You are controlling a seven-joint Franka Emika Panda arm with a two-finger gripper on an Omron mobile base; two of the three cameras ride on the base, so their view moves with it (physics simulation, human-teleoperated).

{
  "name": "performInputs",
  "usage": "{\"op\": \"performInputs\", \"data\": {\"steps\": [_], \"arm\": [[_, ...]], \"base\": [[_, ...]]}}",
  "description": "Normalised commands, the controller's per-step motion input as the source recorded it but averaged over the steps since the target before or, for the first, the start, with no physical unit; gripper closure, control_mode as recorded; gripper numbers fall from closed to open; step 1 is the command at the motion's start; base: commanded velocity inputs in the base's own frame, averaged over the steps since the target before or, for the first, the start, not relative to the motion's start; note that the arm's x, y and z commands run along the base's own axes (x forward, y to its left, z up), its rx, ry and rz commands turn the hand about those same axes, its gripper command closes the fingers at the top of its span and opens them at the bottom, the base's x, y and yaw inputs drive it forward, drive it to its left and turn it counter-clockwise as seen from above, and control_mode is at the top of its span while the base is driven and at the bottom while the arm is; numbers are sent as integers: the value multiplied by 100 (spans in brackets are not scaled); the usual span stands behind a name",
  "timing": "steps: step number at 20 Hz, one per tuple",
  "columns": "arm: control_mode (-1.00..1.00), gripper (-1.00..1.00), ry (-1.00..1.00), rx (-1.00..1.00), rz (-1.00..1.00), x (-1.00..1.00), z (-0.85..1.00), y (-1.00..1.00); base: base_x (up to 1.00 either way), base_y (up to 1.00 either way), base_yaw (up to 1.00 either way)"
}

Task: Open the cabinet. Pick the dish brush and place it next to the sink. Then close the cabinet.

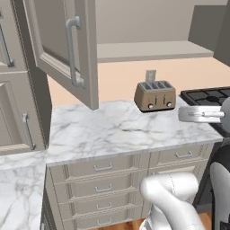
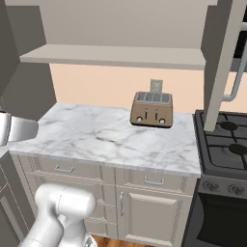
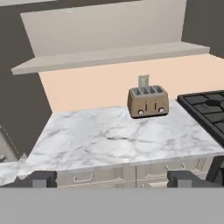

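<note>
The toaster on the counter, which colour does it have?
The toaster is brown with a silver top; the hand view shows it best.

I see the toaster standing on the bench at its back right, against the wall — the stove just right of the bench. Above the bench's left end the cabinet door hangs swung open; drawers sit below the benchtop, a shelf above.
</note>
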Motion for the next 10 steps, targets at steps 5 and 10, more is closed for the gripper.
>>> {"op": "performInputs", "data": {"steps": [5,10], "arm": [[-100,-100,-42,-1,-14,0,37,43],[-100,-100,-26,-1,-11,-15,41,46]], "base": [[0,0,0],[0,0,0]]}}
